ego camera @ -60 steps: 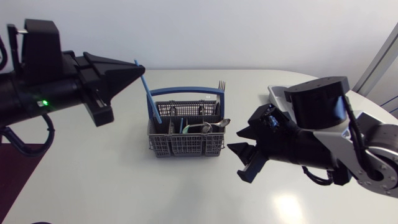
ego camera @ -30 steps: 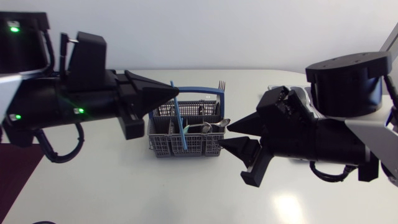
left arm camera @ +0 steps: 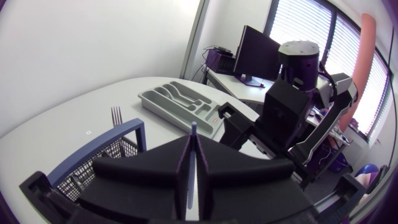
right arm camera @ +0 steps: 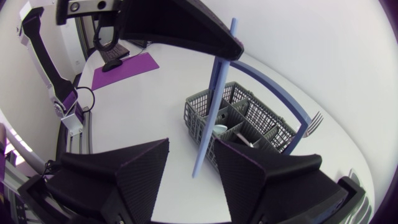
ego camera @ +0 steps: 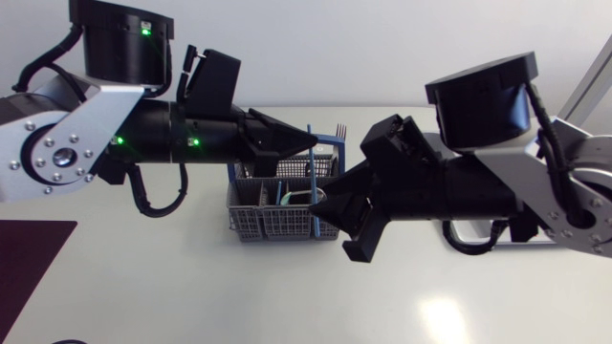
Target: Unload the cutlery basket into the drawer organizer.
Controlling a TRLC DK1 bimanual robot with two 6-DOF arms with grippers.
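**Slim blue plastic utensil [ego camera: 313, 191] [right arm camera: 214, 99], hanging near-upright by the grey mesh cutlery basket with blue handle [ego camera: 251, 215] [right arm camera: 249, 118] [left arm camera: 118, 149].**

We log our left gripper [ego camera: 308, 143] [left arm camera: 194, 155] with jaws closed on the utensil's upper end. The lower end hangs between the wide-open jaws of our right gripper [ego camera: 341, 225] [right arm camera: 191, 144], which grip nothing. A metal fork [ego camera: 339, 127] [left arm camera: 115, 113] stands tines-up in the basket. The grey plastic drawer organizer [left arm camera: 163, 99] lies beside our right arm, apart from the basket. The white worktop [ego camera: 172, 277] curves away just behind the basket and spreads broadly on its near side.
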